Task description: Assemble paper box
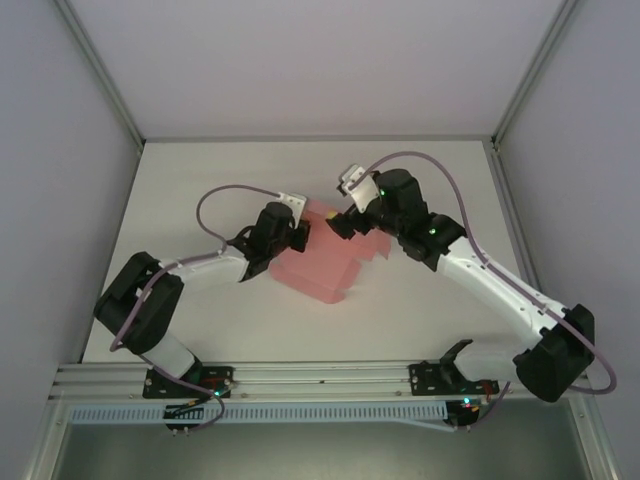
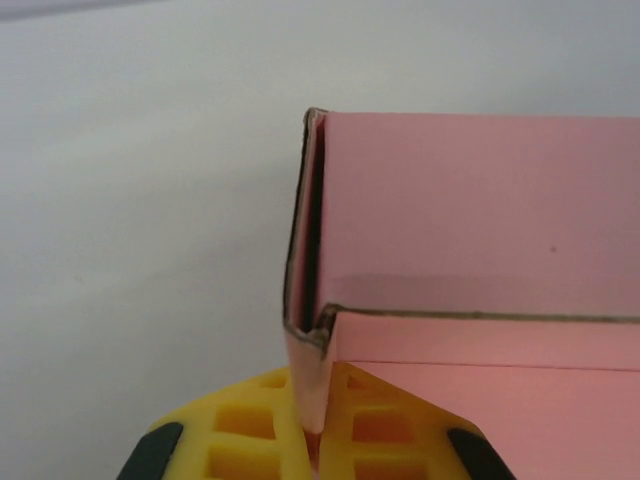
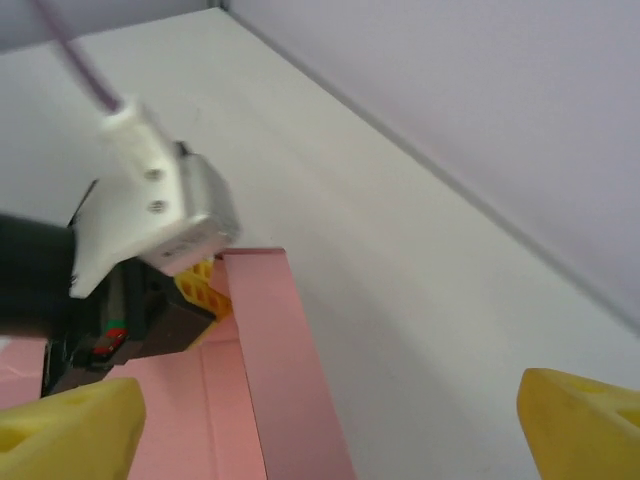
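Pinching a corner wall of the paper box (image 1: pixel 325 268), left gripper (image 2: pixel 318 430) was clamped tight; right gripper (image 3: pixel 330 430) gaped wide, gripping nothing, above the box's rim. Box sat centred on the table (image 1: pixel 200 170).

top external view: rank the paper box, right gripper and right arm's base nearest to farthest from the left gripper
From the left gripper:
1. paper box: its wall is clamped in the left gripper, and the box lies just to the right.
2. right gripper: open, at the box's far right part.
3. right arm's base: at the table's near edge, on the right.
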Robot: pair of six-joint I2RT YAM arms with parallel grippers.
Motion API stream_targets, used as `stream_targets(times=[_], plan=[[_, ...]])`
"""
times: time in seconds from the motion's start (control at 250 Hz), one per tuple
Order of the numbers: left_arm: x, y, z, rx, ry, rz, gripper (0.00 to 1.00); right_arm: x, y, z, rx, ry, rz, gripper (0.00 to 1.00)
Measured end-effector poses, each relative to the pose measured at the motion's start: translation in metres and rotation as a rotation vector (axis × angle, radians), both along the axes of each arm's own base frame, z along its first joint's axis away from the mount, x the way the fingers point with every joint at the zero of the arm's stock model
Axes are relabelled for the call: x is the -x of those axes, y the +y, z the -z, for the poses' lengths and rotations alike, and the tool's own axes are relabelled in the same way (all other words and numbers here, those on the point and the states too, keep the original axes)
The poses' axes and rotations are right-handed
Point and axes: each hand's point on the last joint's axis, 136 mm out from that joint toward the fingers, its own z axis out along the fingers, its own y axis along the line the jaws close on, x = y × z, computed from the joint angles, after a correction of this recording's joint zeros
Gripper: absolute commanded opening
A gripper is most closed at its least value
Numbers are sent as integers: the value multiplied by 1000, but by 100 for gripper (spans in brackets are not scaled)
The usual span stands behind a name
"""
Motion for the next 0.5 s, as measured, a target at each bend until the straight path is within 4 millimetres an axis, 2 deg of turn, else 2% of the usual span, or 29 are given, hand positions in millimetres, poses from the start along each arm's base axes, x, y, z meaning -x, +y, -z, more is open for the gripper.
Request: stream_targets(times=[0.06, 0.156, 0.395, 0.467, 0.499], plan=[[5, -5, 0, 5, 44, 32, 0, 4, 5, 3, 59, -37, -31, 92], [11, -11, 0, 12, 94, 72, 0, 6, 9, 20, 169, -57, -62, 91], [22, -7, 8, 14, 215, 119, 0, 10, -4, 60, 375, -59, -121, 87], [21, -6, 7, 19, 237, 118, 0, 14, -6, 71, 419, -55, -148, 81], [20, -6, 7, 21, 244, 119, 0, 15, -7, 74, 434, -55, -154, 75]])
